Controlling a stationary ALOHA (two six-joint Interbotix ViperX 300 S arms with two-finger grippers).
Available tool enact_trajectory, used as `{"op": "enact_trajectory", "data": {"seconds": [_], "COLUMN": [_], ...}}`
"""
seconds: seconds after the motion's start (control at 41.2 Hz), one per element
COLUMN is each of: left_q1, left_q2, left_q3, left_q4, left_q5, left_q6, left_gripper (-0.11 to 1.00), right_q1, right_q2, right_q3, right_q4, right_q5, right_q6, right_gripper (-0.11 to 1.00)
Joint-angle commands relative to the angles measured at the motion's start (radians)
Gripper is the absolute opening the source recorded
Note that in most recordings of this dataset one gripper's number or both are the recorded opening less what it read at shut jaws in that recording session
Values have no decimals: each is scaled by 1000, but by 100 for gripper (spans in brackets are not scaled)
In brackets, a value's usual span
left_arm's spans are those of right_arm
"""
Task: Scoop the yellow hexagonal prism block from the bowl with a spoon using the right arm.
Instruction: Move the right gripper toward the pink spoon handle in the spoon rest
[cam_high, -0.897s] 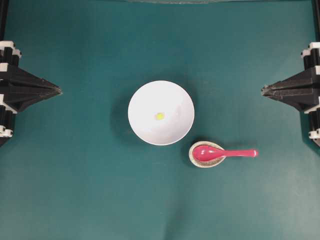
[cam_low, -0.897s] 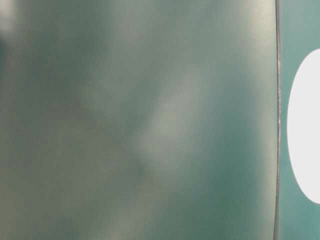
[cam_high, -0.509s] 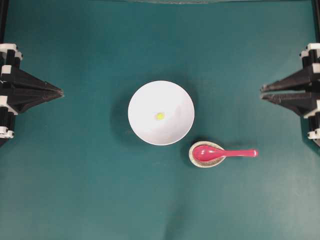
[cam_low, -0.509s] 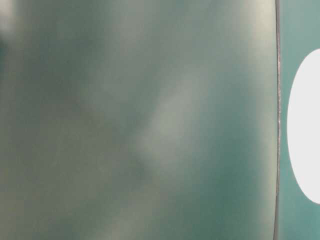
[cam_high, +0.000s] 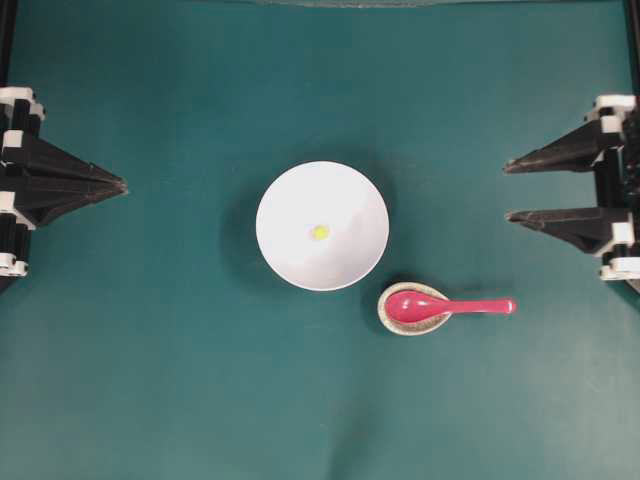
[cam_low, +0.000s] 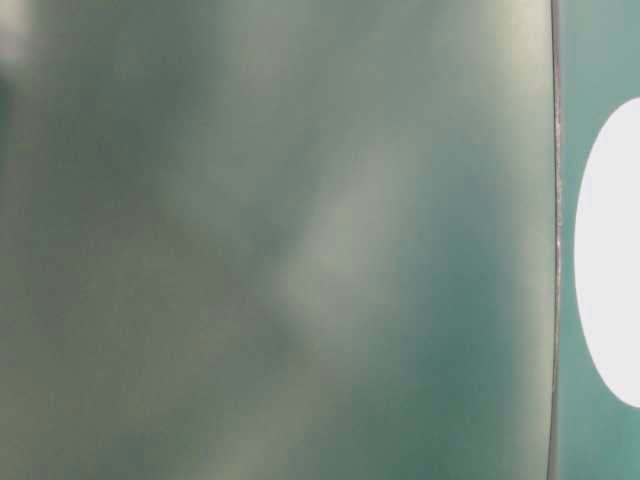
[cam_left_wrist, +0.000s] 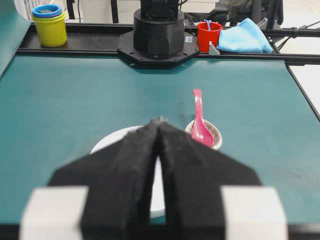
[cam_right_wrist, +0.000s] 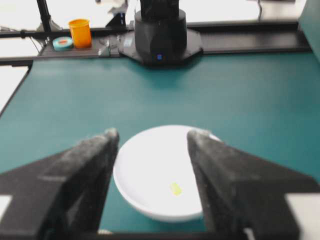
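Right gripper (cam_high: 508, 190) jaws wide open, holding nothing. Spoon (cam_high: 445, 306) rests near it, handle pointing right, twd that arm. Yellow block (cam_high: 319, 232) sits in bowl (cam_high: 290, 195). Left gripper (cam_high: 118, 184) jaws closed.

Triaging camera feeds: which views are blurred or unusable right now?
Table-level: near-total grey-green blur, only a white bowl edge shows. Right wrist: soft focus; right claw fingers fuzzy. Left wrist: the near left claw blurred, background sharp. Overhead: sharp, evenly lit.

Teal desk (cam_high: 150, 350), small speckled spoon rest (cam_high: 408, 322); out back, yellow cups (cam_left_wrist: 49, 27), red cup (cam_left_wrist: 208, 35), blue cloth (cam_left_wrist: 244, 38), orange cup (cam_right_wrist: 80, 32).
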Motion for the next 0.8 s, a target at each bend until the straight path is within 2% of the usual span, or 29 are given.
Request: {"op": "enact_trajectory", "data": {"seconds": [0.0, 0.218, 0.509, 0.776], "left_q1": [2, 2, 2, 2], "left_q2": [5, 5, 0, -2], "left_q3": [-28, -28, -28, -28], "left_q4": [2, 2, 3, 3], "left_q5": [-5, -2, 8, 11], "left_q6": [-2, -2, -2, -2], "left_gripper": [0, 0, 0, 0], "right_q1": [20, 69, 189, 330], "right_q2": [44, 201, 422, 620], "right_q3": [0, 58, 115, 120], "right_q4": [15, 64, 196, 316], "right_q5": [-51, -242, -503, -680], "right_q6": [2, 2, 2, 2], "right_gripper": [60, 60, 60, 60]}}
